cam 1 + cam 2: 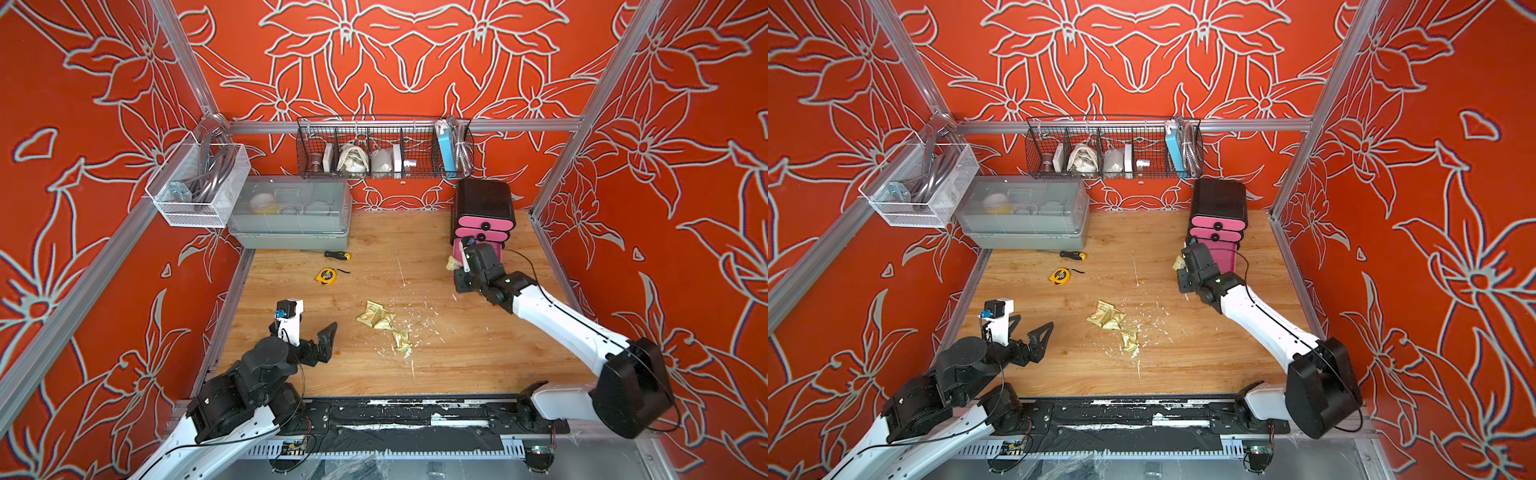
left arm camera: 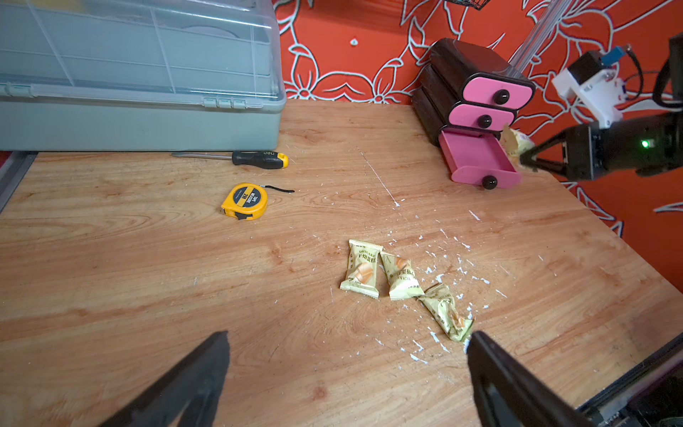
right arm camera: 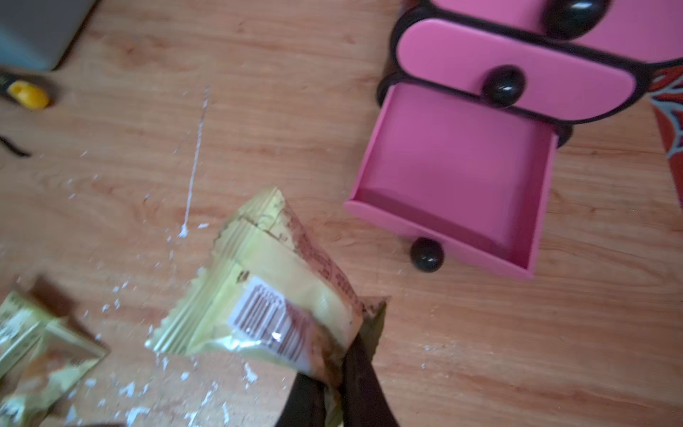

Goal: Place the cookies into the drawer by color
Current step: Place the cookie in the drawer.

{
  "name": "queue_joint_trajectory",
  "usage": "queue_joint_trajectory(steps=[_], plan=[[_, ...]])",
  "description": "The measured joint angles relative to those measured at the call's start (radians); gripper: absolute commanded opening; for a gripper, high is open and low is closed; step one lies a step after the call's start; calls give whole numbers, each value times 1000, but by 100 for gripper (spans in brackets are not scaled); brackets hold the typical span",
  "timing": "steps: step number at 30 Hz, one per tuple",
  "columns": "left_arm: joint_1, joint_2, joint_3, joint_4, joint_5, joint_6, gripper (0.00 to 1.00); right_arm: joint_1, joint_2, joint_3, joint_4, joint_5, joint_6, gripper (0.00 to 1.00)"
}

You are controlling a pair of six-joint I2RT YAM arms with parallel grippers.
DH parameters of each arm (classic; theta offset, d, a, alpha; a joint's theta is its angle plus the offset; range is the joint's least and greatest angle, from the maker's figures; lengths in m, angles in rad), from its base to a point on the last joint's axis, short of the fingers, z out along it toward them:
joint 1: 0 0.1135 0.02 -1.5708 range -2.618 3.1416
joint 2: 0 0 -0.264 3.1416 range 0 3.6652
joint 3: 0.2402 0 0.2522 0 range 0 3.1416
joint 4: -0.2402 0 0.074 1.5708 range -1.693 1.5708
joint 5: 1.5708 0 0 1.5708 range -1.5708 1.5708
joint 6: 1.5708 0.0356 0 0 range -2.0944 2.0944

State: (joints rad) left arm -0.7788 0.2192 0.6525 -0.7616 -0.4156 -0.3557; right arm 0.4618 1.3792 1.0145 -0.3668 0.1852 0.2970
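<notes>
The right gripper (image 3: pixel 334 373) is clamped on a corner of a pale yellow-green crinkly cookie packet (image 1: pixel 452 262), at centre right in a top view, just beside the pulled-out bottom pink drawer (image 3: pixel 454 173) of the small black chest (image 1: pixel 484 199); three like packets (image 1: pixel 380 320) lie mid-frame, and the left gripper (image 2: pixel 349 336), lower left, has its jaws wide apart.

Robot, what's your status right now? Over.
Right gripper shut on yellow-green packet, beside open bottom drawer. Left gripper open, empty. Three packets on table. Nothing blocking drawer.

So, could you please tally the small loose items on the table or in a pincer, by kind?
Pale yellow-green cookie packets: 4 (3 on the table, 1 in the right pincer)
Tape measure: 1
Screwdriver: 1
Total: 6
</notes>
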Motion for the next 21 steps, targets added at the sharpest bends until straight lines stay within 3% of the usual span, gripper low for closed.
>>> queue_joint_trajectory(steps=[11, 18, 21], plan=[[0, -11, 0, 0, 0, 0, 100, -143, 331, 208, -1, 50, -1, 0], [0, -15, 0, 0, 0, 0, 100, -166, 454, 283, 1, 51, -3, 14], [0, -21, 0, 0, 0, 0, 100, -169, 467, 284, 0, 49, -1, 25]])
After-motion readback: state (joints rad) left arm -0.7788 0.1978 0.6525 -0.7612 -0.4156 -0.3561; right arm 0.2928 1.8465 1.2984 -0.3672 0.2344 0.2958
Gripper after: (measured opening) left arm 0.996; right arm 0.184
